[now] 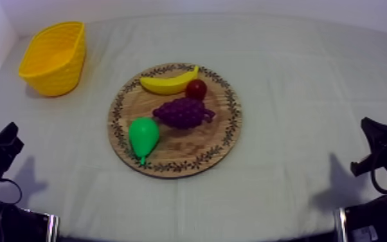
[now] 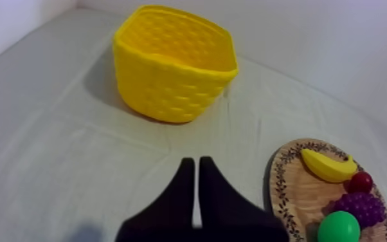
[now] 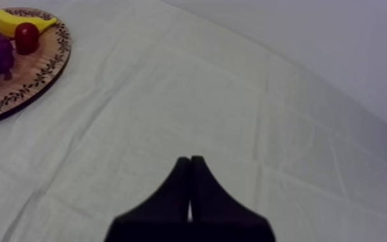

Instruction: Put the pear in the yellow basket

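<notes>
A table under a grey-white cloth (image 1: 299,96) is seen from above at a slant. The cloth is plain and lies mostly flat, crossed by faint straight fold creases. A pale, bare wall (image 3: 337,38) rises behind the far edge of the table. A second pale surface closes in the table's left side.

A round wooden board (image 1: 183,145) with a dark leaf pattern around its rim lies near the middle of the cloth, and every place below is given from this board. Four toy fruits rest on it. The green pear (image 1: 143,135) lies on its side on the board's near left part, with its narrow end pointing at the near rim. It is just beside the bunch of purple grapes (image 1: 182,112) at the board's centre, and I cannot tell whether the two touch. A yellow banana (image 1: 167,82) curves along the far rim. A small red fruit (image 1: 196,89) sits by the banana's right end, between the banana and the grapes.

A yellow basket (image 1: 58,74) stands upright on the cloth, far from the board and to its left, well apart from it, with its mouth facing up.

The left gripper (image 2: 193,161) hangs nearer than the board and to its left, well apart from it. Its two black fingers are pressed together in a narrow wedge and hold nothing. The right gripper (image 3: 189,159) hangs nearer than the board and to its right, also well apart. Its fingers are likewise pressed together on nothing. Each arm casts a soft shadow on the cloth beside it.
</notes>
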You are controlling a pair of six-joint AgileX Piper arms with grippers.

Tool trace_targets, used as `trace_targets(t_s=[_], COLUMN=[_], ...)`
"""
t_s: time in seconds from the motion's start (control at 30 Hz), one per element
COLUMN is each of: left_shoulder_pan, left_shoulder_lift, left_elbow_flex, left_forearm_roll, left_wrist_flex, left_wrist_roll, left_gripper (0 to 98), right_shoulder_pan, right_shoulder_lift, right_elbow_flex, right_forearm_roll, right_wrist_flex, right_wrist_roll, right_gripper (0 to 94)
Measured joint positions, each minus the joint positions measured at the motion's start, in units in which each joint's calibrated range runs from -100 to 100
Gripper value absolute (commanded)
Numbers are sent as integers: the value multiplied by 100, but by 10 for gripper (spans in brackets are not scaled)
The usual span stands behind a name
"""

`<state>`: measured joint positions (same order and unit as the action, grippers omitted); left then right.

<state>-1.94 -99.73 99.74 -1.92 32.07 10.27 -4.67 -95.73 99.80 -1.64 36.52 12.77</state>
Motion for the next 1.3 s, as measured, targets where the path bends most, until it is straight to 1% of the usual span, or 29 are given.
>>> trace_targets(t_s=[0.63,0.77,0.97,1.03,1.1,1.2,1.3], left_shoulder_pan=[0,4,201,264,298,298,276], left_shoulder_lift=[0,0,0,0,0,106,366], left_elbow_flex=[0,0,-14,-27,-66,-148,-308], left_forearm_roll=[0,5,40,151,336,679,978], left_wrist_flex=[0,42,60,30,3,3,88], left_wrist_roll=[0,66,75,3,-146,-409,-703], left_gripper=[0,0,0,0,0,0,0], right_shoulder_pan=[0,0,0,0,0,0,0], right_shoulder_lift=[0,0,0,0,0,0,0], right_elbow_flex=[0,0,0,0,0,0,0], right_forearm_roll=[0,0,0,0,0,0,0], right_wrist_flex=[0,0,0,0,0,0,0], right_wrist_roll=[2,2,2,2,2,2,2], right_gripper=[2,2,2,2,2,2,2])
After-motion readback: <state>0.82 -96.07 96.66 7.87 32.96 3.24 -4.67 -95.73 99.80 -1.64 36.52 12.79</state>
